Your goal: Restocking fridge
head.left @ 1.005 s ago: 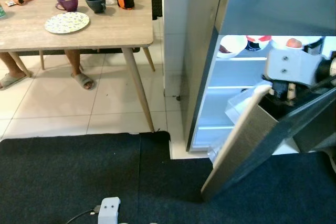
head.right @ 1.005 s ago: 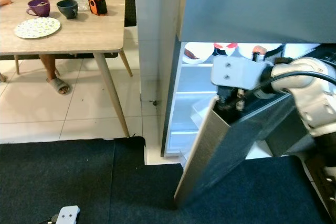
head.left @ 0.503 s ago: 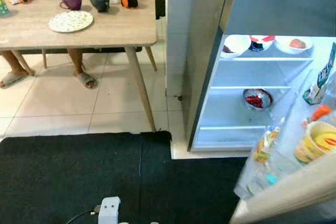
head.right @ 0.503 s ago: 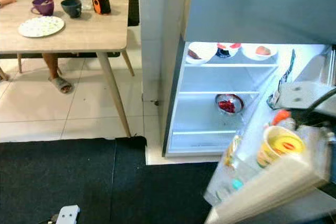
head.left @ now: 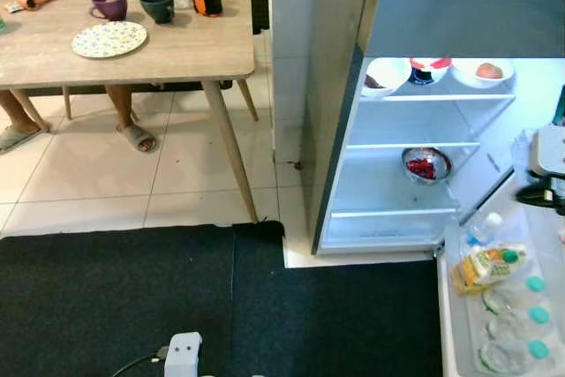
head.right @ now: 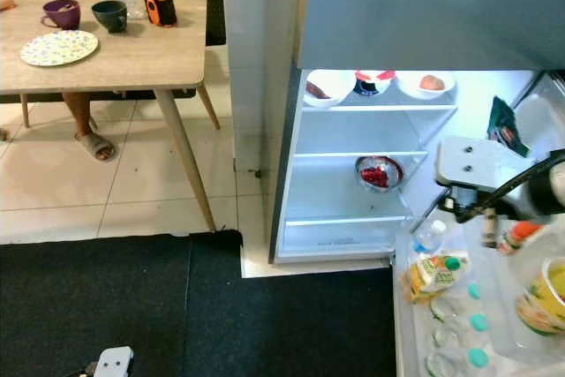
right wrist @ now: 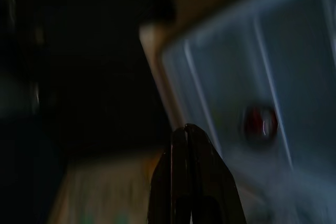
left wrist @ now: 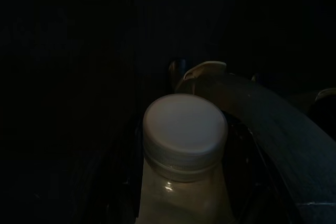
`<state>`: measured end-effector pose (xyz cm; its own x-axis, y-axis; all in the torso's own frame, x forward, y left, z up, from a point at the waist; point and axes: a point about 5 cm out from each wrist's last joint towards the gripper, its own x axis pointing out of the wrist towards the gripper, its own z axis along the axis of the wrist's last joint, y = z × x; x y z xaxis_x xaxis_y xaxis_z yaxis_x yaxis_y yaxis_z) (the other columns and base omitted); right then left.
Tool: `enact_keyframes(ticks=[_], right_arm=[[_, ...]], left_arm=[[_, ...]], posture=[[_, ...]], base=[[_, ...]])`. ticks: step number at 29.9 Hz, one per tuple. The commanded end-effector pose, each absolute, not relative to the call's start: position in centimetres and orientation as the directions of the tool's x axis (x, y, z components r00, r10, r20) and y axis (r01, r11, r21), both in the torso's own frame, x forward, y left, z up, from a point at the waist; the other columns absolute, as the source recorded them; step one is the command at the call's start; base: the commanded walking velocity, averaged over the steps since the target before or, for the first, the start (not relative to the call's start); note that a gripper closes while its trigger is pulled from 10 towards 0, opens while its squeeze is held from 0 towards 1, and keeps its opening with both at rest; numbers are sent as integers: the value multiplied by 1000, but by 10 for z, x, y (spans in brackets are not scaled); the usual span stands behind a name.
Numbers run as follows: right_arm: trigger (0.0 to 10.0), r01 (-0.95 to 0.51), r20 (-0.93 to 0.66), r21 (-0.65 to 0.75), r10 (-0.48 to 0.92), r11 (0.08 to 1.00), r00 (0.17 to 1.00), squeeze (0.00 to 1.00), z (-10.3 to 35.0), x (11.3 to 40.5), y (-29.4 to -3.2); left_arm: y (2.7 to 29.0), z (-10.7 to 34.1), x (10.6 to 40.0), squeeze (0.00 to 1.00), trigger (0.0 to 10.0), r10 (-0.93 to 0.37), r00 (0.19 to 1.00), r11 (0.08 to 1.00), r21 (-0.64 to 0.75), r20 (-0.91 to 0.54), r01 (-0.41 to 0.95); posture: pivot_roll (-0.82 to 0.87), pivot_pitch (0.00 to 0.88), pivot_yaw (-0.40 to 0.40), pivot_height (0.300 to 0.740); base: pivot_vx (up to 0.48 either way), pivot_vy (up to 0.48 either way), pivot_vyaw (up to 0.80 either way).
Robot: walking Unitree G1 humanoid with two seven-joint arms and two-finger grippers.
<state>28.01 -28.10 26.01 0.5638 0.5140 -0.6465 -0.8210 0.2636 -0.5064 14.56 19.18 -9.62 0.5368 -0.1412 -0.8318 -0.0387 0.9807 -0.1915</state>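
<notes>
Beside the open fridge (head.right: 353, 183) door, right end effector (right wrist: 190, 182) is seen closed, empty; left end effector's (left wrist: 210, 85) state cannot be told, white-capped bottle (left wrist: 185, 145) close by it.

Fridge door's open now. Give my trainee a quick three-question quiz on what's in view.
1. True or false: the silver metal bowl of red food sits on the white top shelf of the open grey fridge.
2. How many round bowls stand on that top shelf?
3. On the right gripper, the jaws are: A) wide open, B) shut together, C) clamped on a bottle.
Key: 1 false; 2 three; 3 B.
</notes>
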Motion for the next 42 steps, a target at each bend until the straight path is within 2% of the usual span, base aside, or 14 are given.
enact_keyframes(ticks=[1, 2, 10, 13, 16, 22, 25, 26, 28, 30, 33, 37, 40, 42], right_arm=[[10000, -822, -639, -492, 523, 285, 564, 0, 254, 280, -280], [10000, -822, -592, -441, 571, 361, 568, 0, 223, 287, -270], [10000, -753, -532, -142, 592, 643, 606, 0, 101, 287, -248], [10000, -650, -560, -47, 519, 758, 646, 0, 59, 278, -250], [10000, -443, -633, 60, 377, 895, 676, 0, 5, 250, -254], [10000, -190, -743, 66, 175, 980, 646, 0, -40, 204, -263], [10000, -166, -755, 65, 158, 984, 637, 0, -45, 198, -263], [10000, -137, -771, 71, 142, 988, 621, 0, -51, 188, -263], [10000, -67, -796, 63, 91, 996, 599, 0, -63, 170, -264], [10000, -67, -796, 63, 91, 996, 599, 0, -63, 170, -264], [10000, 35, -824, 15, -8, 999, 567, 0, -73, 152, -268], [10000, 86, -846, -2, -48, 996, 532, 0, -81, 139, -266], [10000, 90, -850, -5, -52, 996, 524, 0, -82, 137, -265], [10000, 119, -859, -20, -78, 993, 507, 0, -85, 131, -265]], left_arm=[[180, -104, 129, 0, 10000, -188, 480, 971, -235, -857, -39], [181, -104, 129, 0, 10000, -184, 479, 972, -231, -858, -39], [185, -103, 132, 0, 10000, -155, 488, 980, -194, -859, -31], [190, -102, 132, 0, 10000, -126, 487, 987, -158, -865, -26], [204, -101, 131, 0, 10000, -34, 474, 999, -42, -880, -6], [234, -100, 121, 0, 10000, 161, 403, 974, 211, -901, 82], [239, -100, 119, 0, 10000, 189, 391, 962, 250, -901, 111], [249, -97, 119, 0, 10000, 251, 385, 928, 333, -888, 165], [269, -89, 124, 0, 10000, 371, 411, 849, 484, -832, 214], [269, -89, 124, 0, 10000, 371, 411, 849, 484, -832, 214], [283, -74, 147, 0, 10000, 467, 515, 749, 631, -719, 200], [282, -61, 175, 0, 10000, 485, 609, 751, 656, -628, 78], [281, -59, 178, 0, 10000, 484, 620, 764, 644, -618, 45], [276, -58, 184, 0, 10000, 479, 614, 828, 556, -628, -78]], posture=[[-148, 131, -46, 740], [-139, 131, -39, 740], [-136, 131, -38, 740], [-136, 131, -38, 740], [-117, 129, -34, 740], [-106, 120, -24, 740], [-106, 120, -24, 740], [-109, 117, -20, 740], [-111, 115, -18, 740], [-111, 115, -18, 740], [-107, 110, -16, 740], [-111, 109, -11, 740], [-113, 111, -12, 740], [-113, 111, -12, 740]], base=[[0, 0, 0], [0, 0, 0], [0, 0, 0], [0, 0, 0], [0, 0, 0], [0, 0, 0], [0, 0, 0], [0, 0, 0], [0, 0, 0], [0, 0, 0], [0, 0, 0], [0, 0, 0], [0, 0, -533], [0, 0, -800]])
